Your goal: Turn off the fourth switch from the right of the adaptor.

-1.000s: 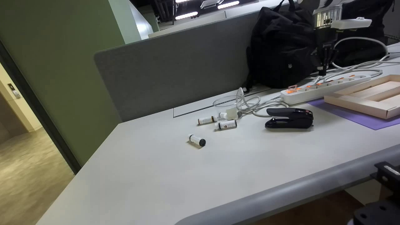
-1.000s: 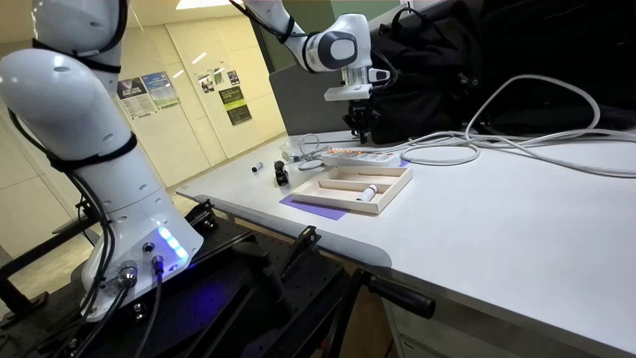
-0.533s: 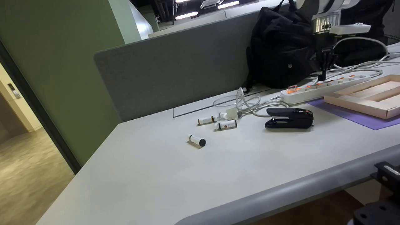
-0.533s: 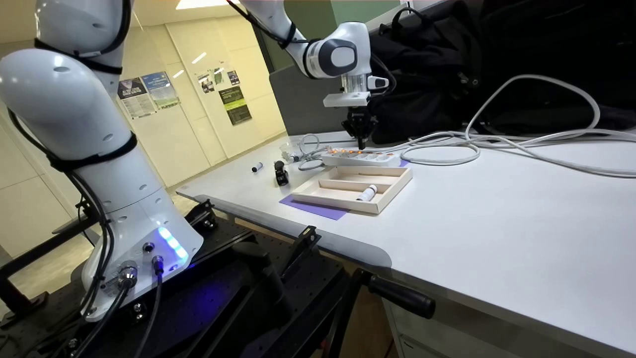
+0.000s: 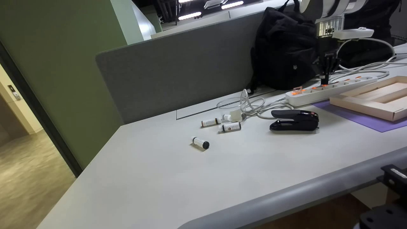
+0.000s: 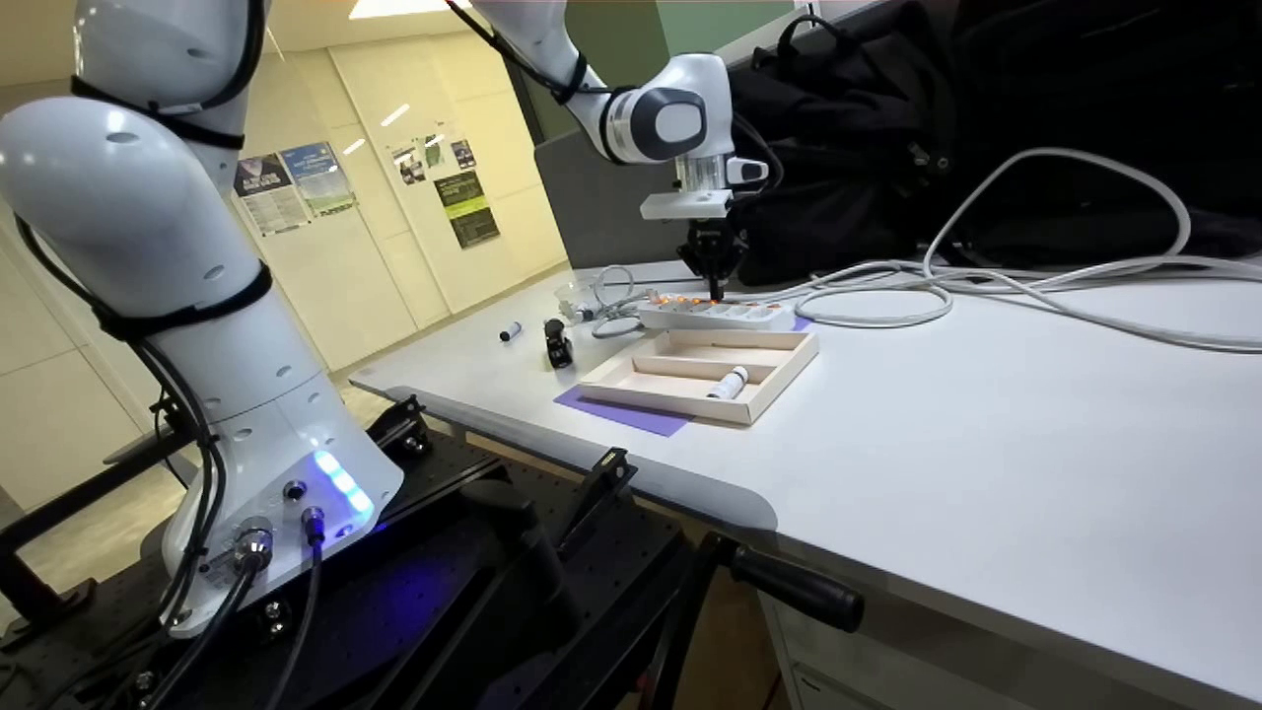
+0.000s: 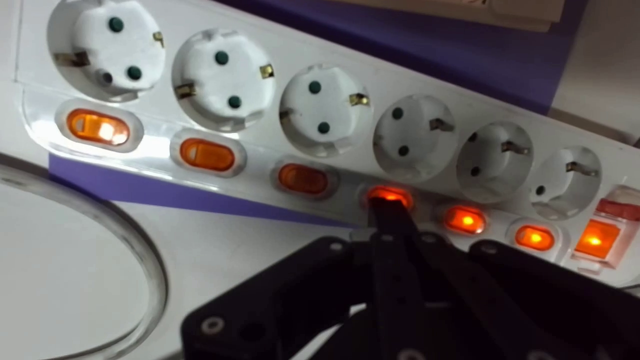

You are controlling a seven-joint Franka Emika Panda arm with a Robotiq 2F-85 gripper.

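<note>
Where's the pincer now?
In the wrist view, the pincer is low, right of centre, partly covering the fourth switch from the left on the adaptor.

White table [image 5: 152,181]: stapler [image 5: 295,121], purple sheet [image 5: 365,119]

"What sort of place is it?"

"An office: a desk [image 5: 143,178] with a grey screen [image 5: 187,73] along its back edge, a black bag [image 5: 286,54] there, and a stapler [image 5: 295,121] between back and front edges."

"And the robot [image 6: 177,237] by the front edge?"

"That hints at a lab too."

"Anything farther off?"

"Posters [image 6: 317,176] on a pale wall [image 6: 394,271] beyond the far end edge in an exterior view, and strip lights [image 5: 189,16] past the back edge."
</note>
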